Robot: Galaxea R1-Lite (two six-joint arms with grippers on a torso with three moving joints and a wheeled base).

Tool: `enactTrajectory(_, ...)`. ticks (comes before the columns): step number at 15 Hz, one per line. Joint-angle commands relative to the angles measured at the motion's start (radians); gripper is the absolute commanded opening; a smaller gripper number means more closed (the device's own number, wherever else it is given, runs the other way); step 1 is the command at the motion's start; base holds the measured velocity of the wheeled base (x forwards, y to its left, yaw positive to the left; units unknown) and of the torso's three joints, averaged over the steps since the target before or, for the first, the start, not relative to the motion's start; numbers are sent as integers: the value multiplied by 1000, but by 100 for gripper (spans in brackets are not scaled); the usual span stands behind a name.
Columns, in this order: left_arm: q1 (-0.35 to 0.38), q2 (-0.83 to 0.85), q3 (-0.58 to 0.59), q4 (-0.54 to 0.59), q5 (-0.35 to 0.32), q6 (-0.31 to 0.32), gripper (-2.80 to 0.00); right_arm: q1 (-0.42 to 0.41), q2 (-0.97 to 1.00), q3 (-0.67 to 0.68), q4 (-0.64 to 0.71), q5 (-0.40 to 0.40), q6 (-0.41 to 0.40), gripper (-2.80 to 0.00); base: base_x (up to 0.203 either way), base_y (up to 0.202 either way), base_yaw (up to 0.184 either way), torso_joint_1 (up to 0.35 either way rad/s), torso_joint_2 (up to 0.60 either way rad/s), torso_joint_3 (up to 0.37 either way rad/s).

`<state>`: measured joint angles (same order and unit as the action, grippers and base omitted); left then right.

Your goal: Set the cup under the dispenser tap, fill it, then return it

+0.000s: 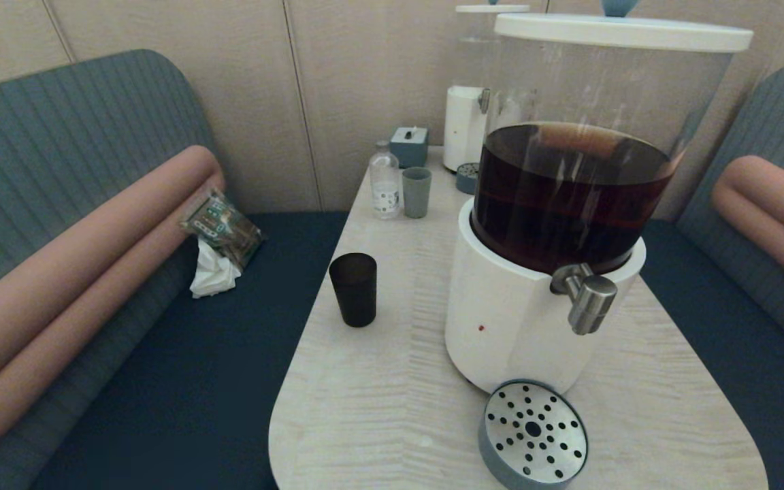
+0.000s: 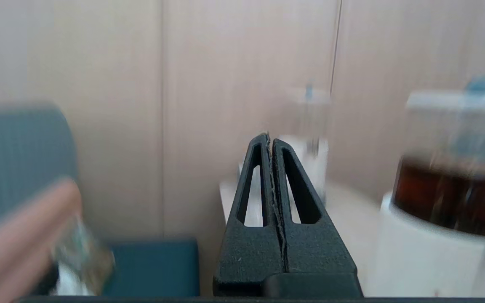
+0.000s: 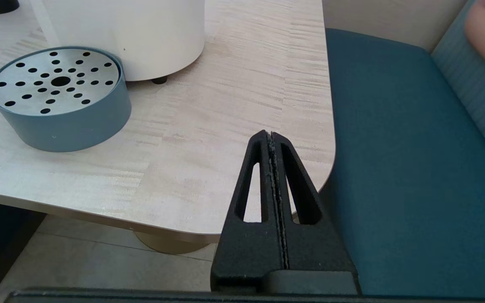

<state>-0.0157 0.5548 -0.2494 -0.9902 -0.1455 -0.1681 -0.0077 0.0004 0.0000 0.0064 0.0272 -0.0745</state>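
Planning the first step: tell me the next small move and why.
Probably open the left gripper and bring it toward the cup: the cup stands untouched on the table, left of the dispenser tap, and both grippers are shut and empty. The right gripper hangs off the table's near right corner.

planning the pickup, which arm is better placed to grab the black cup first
Probably the left. The black cup stands on the left part of the table, with the dispenser between it and the right side. The right hand hangs shut past the table's right corner; the left hand is shut too.
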Motion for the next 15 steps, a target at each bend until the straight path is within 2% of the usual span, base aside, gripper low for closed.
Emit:
enactTrajectory(1, 15, -144, -14, 11, -1, -3, -280, 0, -2, 0, 0, 0, -1, -280, 0, 0, 0, 0, 0, 0)
enactTrajectory(8, 30, -353, -43, 90, 1, 10, -280, 0, -3, 0, 0, 1, -1, -280, 0, 0, 0, 0, 0, 0)
enactTrajectory(11, 26, -388, -10, 67, 6, 45, -280, 0, -3, 0, 0, 0, -1, -280, 0, 0, 0, 0, 0, 0)
enactTrajectory(15, 21, -543, 24, 169, 2, 89, -280, 0, -3, 0, 0, 0, -1, -280, 0, 0, 0, 0, 0, 0)
